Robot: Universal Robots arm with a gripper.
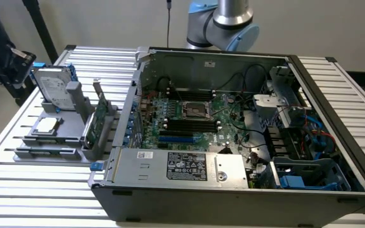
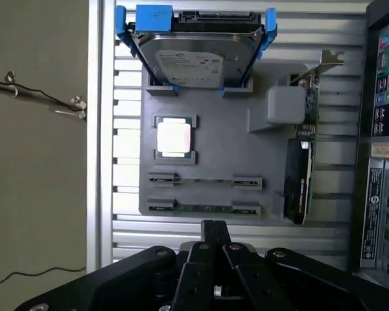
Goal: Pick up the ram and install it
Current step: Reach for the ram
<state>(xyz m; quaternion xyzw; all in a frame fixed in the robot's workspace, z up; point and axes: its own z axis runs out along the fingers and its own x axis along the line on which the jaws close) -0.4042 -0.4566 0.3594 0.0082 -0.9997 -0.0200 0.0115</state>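
One ram — long, thin, green — sits in the gray holder.

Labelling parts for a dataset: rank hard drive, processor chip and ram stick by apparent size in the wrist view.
1. hard drive
2. processor chip
3. ram stick, longer but only a thin edge-on strip

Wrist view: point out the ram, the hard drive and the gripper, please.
ram (image 2: 204, 208), wrist view, middle of its green edge.
hard drive (image 2: 193, 61), wrist view, silver face.
gripper (image 2: 213, 227), wrist view, where its shut fingertips meet.
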